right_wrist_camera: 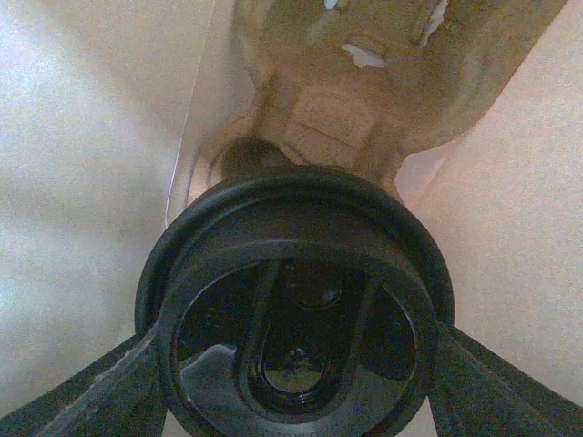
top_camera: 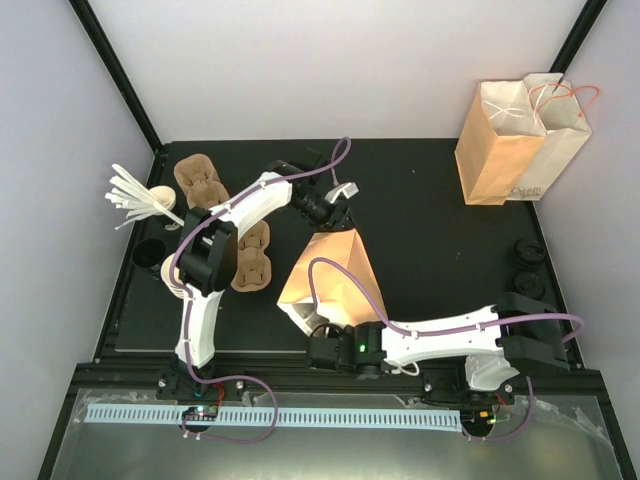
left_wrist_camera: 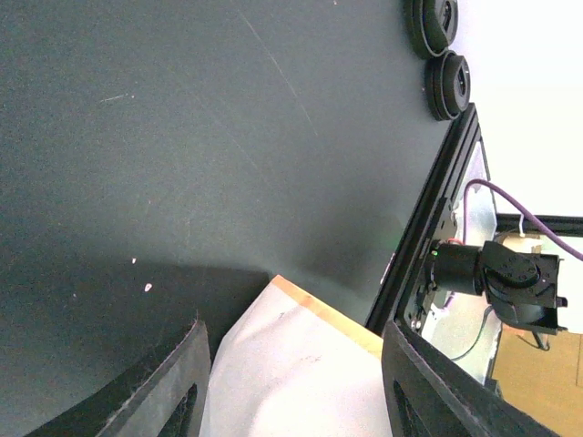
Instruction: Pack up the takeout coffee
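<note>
Takeout coffee point(right_wrist_camera: 293, 300) closest, lid clamped in right hand point(right_wrist_camera: 301, 387), inside paper bag point(right_wrist_camera: 82, 164) on desk point(left_wrist_camera: 182, 137). Left hand point(left_wrist_camera: 296, 378) straddles bag edge; clamped or not, can't tell. Risk: bag looks tipped over, so release lets cup roll, lid pops, spill.

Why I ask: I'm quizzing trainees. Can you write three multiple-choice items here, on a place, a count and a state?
1. Where is the takeout coffee? A inside the lying paper bag; B on the floor; C in a drawer.
2. How many standing bags are far right? A one; B two; C four.
3. The right tool is: A open, empty; B shut on the coffee; C unseen.
Key: 1 A, bag walls surround it; 2 B, one brown, one white; 3 B, its fingers clamp the lid.
</note>
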Robot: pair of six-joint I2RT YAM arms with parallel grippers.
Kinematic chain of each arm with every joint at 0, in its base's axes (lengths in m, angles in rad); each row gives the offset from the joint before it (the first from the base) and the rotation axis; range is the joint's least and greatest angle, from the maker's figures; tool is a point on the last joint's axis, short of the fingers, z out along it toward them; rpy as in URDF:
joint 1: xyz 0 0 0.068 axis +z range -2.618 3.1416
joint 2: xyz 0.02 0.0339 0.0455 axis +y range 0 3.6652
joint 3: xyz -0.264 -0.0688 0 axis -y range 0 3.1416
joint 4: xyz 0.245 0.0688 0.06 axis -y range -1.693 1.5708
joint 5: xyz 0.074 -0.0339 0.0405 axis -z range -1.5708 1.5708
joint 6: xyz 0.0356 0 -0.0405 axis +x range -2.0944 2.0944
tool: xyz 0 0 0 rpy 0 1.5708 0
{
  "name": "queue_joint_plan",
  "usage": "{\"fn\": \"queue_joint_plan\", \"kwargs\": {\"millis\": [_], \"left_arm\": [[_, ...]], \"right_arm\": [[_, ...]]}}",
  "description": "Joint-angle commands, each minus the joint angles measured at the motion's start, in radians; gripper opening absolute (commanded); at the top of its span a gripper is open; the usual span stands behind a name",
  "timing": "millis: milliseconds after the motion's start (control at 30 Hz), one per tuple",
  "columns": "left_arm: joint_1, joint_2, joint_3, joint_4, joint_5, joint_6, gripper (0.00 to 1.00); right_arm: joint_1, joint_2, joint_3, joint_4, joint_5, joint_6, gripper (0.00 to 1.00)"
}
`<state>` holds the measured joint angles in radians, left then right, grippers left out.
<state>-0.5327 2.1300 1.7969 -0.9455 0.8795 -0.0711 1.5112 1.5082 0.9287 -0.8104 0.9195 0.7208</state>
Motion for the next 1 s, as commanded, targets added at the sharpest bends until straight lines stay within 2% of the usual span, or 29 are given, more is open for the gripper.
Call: {"fn": "queue_joint_plan", "kwargs": {"millis": [0, 133, 267, 433, 567, 800, 867, 967], "left_arm": [[-0.068, 0.010, -0.040, -0.204, -0.004, 0.028, 0.55], [-0.069, 0.011, -0.037, -0.216, -0.001, 0.030, 0.55], [-0.068, 0.026, -0.023, -0.241, -0.004, 0.031, 0.55], [-0.068, 0.021, 0.003, -0.256, -0.003, 0.028, 0.57], [-0.067, 0.012, -0.001, -0.262, 0.002, 0.028, 0.57], [-0.071, -0.006, -0.037, -0.247, -0.001, 0.026, 0.57], [-0.070, -0.008, -0.037, -0.240, -0.001, 0.019, 0.57], [-0.070, -0.010, -0.036, -0.231, -0.003, 0.009, 0.57]], "right_arm": [[-0.016, 0.039, -0.018, 0.059, -0.011, 0.036, 0.39], [-0.005, 0.017, -0.036, 0.092, 0.071, 0.008, 0.40], [-0.005, 0.004, -0.045, 0.187, 0.152, -0.155, 0.43], [-0.013, -0.055, -0.079, 0.338, 0.166, -0.318, 0.45], [-0.058, -0.093, -0.104, 0.390, 0.136, -0.376, 0.45], [-0.064, -0.026, -0.109, 0.369, 0.096, -0.320, 0.45], [-0.078, -0.012, -0.094, 0.334, 0.072, -0.258, 0.44], [-0.116, -0.022, -0.068, 0.245, 0.026, -0.127, 0.37]]}}
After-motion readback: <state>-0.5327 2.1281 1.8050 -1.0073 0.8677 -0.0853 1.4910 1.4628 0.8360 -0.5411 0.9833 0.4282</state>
